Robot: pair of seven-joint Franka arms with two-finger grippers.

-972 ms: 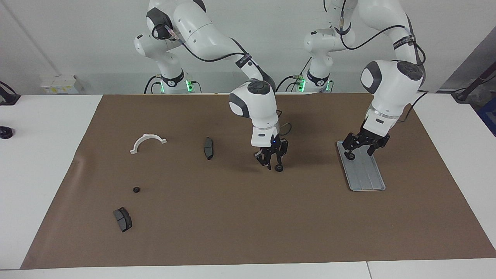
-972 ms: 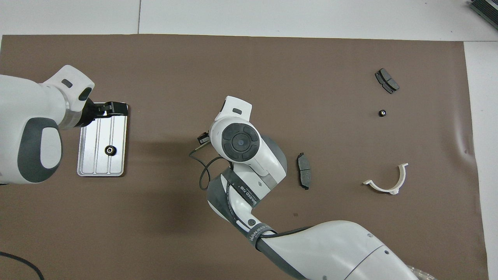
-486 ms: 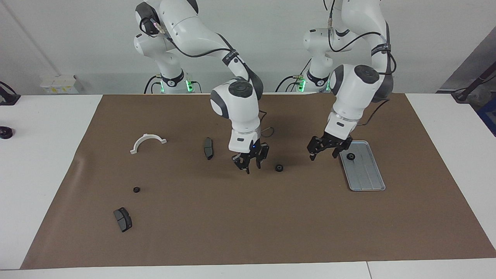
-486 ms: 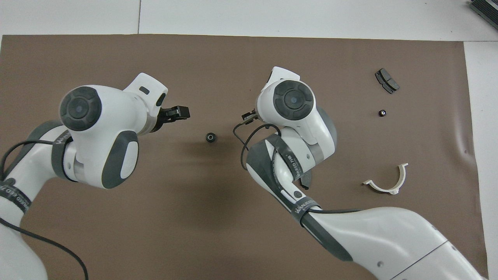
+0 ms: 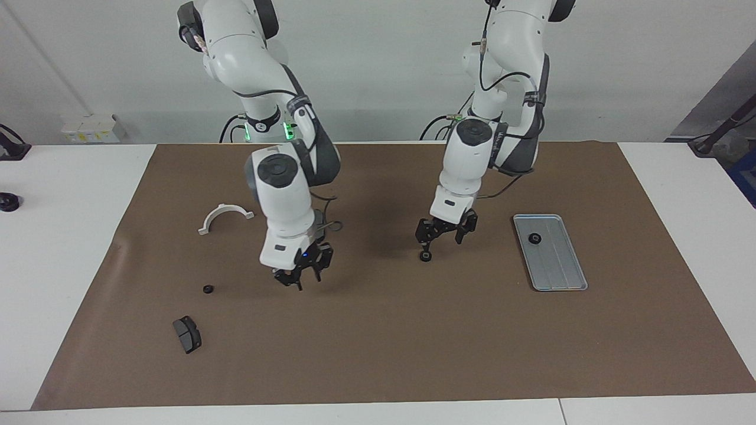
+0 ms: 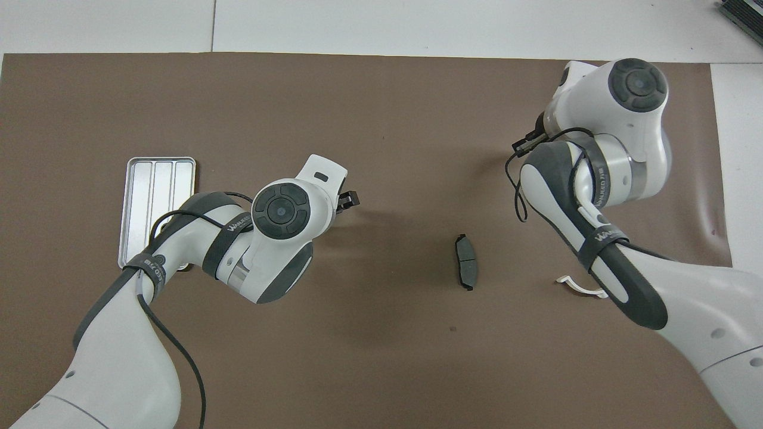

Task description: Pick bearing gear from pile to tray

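A small black bearing gear [image 5: 424,256] lies on the brown mat mid-table. My left gripper [image 5: 440,237] hangs just above it, open, jaws either side and a little higher than the gear; in the overhead view the arm hides the gear and only a fingertip [image 6: 349,201] pokes out. The silver ridged tray [image 5: 564,277] lies toward the left arm's end with one gear [image 5: 535,238] in it. Another loose gear [image 5: 207,288] lies toward the right arm's end. My right gripper [image 5: 298,276] hovers over bare mat between that gear and mid-table, and I see nothing in it.
A dark brake pad [image 6: 465,269] lies mid-table, nearer the robots than the right gripper. A second brake pad [image 5: 187,334] lies far from the robots at the right arm's end. A white half-ring [image 5: 224,215] lies nearer the robots there.
The left gripper left a gear in the tray and swung from over it to above the mid-table gear. The right gripper let go of that gear and moved off toward the right arm's end.
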